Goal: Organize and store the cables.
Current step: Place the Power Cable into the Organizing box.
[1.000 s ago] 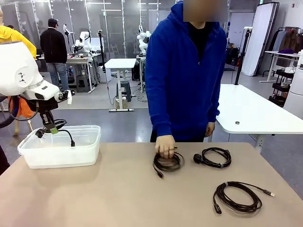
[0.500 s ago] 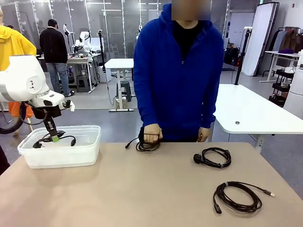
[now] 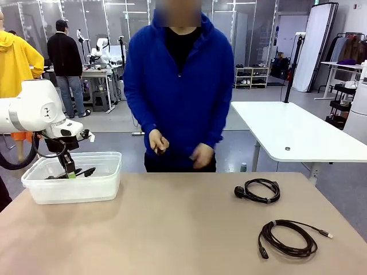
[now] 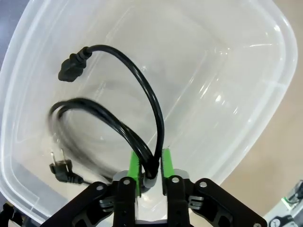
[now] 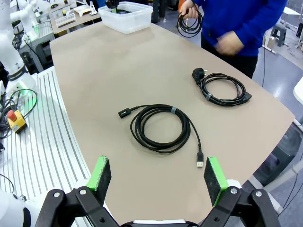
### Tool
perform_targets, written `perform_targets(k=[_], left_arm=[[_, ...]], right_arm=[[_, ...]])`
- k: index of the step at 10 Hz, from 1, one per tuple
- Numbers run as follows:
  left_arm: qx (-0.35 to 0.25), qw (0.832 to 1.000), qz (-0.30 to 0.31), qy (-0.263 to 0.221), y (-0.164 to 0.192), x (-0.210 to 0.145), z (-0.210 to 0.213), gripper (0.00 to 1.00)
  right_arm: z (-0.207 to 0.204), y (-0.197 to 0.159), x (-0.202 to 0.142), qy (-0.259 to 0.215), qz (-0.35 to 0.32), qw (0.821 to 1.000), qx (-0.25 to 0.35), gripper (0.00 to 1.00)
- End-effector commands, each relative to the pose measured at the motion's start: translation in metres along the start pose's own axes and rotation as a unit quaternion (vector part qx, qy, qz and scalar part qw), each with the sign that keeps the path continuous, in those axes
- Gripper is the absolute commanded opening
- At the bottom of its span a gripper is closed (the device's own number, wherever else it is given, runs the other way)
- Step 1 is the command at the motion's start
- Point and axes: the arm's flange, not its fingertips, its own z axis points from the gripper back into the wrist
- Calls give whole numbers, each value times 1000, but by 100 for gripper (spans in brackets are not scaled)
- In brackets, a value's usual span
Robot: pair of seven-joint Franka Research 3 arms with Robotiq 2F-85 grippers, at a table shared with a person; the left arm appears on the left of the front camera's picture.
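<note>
My left gripper (image 3: 69, 171) reaches down into the clear plastic bin (image 3: 40, 192). In the left wrist view its green pads (image 4: 134, 165) press on either side of a black cable coil (image 4: 102, 118), so the gripper (image 4: 150, 166) is shut on it; the coil hangs low in the bin (image 4: 246, 61), its plug ends loose. Two more cables lie on the table: one with a round plug (image 3: 258, 191) (image 5: 222, 87), and one with a silver tip (image 3: 287, 238) (image 5: 161, 125). The person holds another coil (image 5: 189, 21) in one hand. My right gripper (image 5: 158, 182) hovers open over the table's near right edge.
The person in a blue hoodie (image 3: 178, 86) stands at the table's far side, both hands raised off the surface. The bin (image 5: 125, 16) sits at the table's far left corner. A white table (image 3: 298, 132) stands behind on the right. Beside the table lies a red stop button (image 5: 14, 120).
My left gripper has lowered the cable coil from above the bin down into it. The person picked a coil off the table and stepped to the left with it.
</note>
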Motion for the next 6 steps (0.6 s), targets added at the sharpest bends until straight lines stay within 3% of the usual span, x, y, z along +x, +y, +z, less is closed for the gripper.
perform_targets(k=[1,6], left_arm=[[-6,1000,14,0,5,0,8,41],[5,1000,20,-5,4,-10,18,92]], right_arm=[[1,-1,2,-9,-2,1000,-2,100],[1,-1,2,-9,-2,1000,-2,100]])
